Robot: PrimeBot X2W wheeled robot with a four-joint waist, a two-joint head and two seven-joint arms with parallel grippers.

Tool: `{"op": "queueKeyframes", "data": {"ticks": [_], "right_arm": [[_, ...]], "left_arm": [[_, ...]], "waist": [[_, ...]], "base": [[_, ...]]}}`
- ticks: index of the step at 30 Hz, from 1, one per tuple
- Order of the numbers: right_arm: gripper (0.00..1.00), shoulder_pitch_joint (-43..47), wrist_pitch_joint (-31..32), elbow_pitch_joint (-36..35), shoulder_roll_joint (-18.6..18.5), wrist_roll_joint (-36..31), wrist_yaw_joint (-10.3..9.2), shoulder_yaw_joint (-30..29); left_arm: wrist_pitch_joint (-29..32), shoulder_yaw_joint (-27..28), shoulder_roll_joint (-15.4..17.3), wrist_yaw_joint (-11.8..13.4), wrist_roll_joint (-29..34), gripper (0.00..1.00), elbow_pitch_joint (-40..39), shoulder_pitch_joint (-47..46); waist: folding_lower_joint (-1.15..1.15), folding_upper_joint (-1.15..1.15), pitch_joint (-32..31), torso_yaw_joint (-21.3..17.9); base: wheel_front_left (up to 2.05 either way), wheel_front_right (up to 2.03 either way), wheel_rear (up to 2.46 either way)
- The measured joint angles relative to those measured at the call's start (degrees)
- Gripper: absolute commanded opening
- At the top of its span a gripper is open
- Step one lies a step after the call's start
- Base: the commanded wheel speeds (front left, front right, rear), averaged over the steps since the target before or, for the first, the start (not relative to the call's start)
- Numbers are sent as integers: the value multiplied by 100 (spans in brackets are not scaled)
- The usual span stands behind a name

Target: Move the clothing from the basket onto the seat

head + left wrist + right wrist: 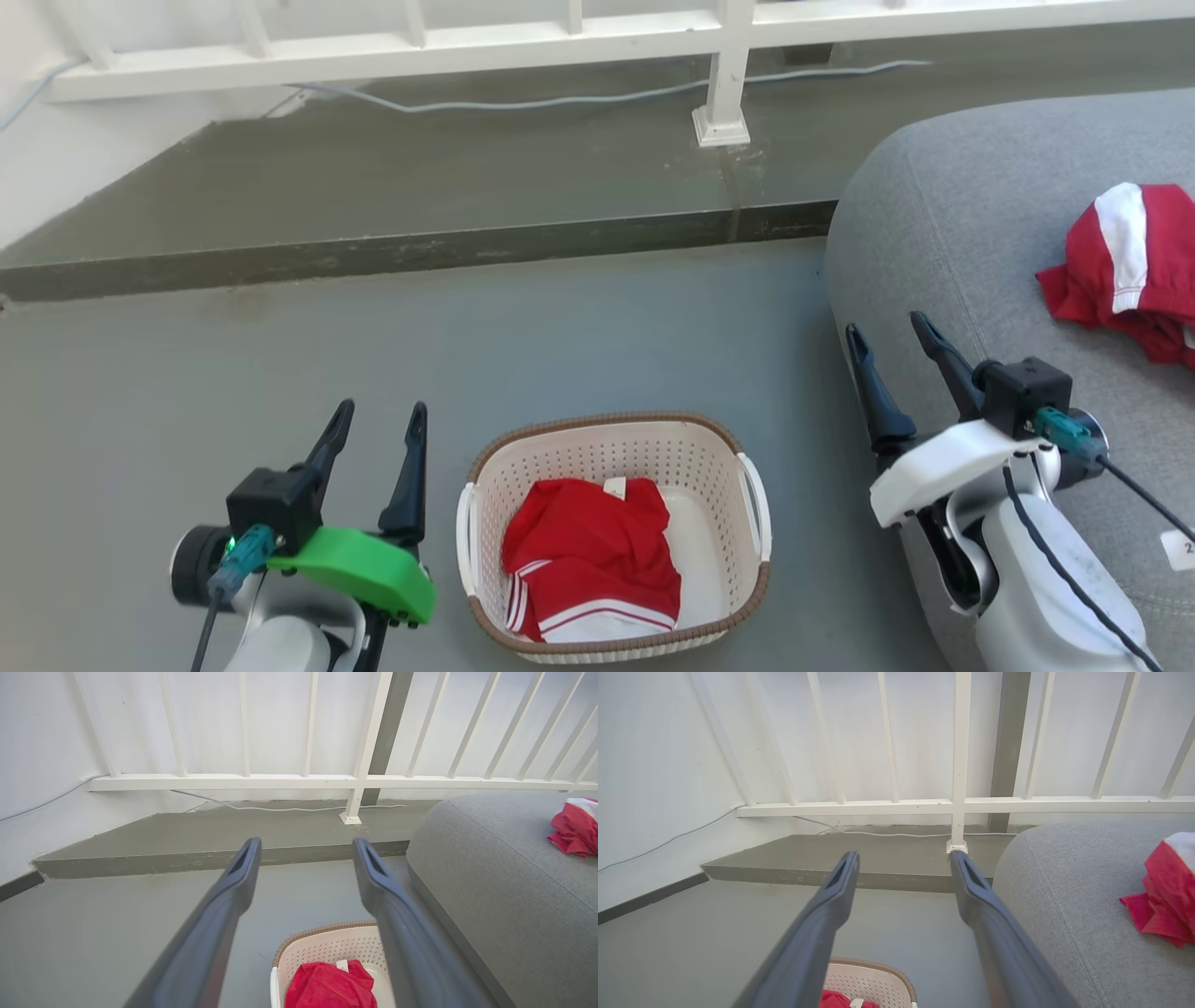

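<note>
A cream perforated basket [756, 546] with a brown rim stands on the grey floor in the head view. Inside it lies red clothing [588, 555] with white stripes and a white tag. Another red and white garment [1125, 271] lies on the grey seat [952, 224] at the right. My left gripper [380, 422] hangs open and empty to the left of the basket. My right gripper [887, 336] hangs open and empty beside the seat's left edge. The left wrist view shows the basket [327, 947] and its clothing [327, 987] below the open fingers [224, 896]. The right wrist view shows the seat [1064, 896] and its garment [1164, 891].
A raised concrete step [401, 247] crosses the floor behind the basket. On it stand a white railing [560, 42] with a post base [720, 126] and a grey cable [560, 98]. A white wall [56, 177] closes the left side.
</note>
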Motion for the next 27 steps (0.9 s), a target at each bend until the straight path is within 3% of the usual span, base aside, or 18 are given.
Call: {"op": "queueKeyframes", "data": {"ticks": [10, 27], "right_arm": [[100, 341, 54, -339, 7, 1, -160, -16], [100, 600, 263, -817, 15, 13, -175, -22]], "left_arm": [[-14, 136, 40, 5, 0, 100, -24, 194], [-13, 234, 44, 55, 1, 100, -81, 340]], "waist": [[0, 0, -101, -14], [0, 0, -110, -89]], "base": [[0, 0, 0], [0, 0, 0]]}}
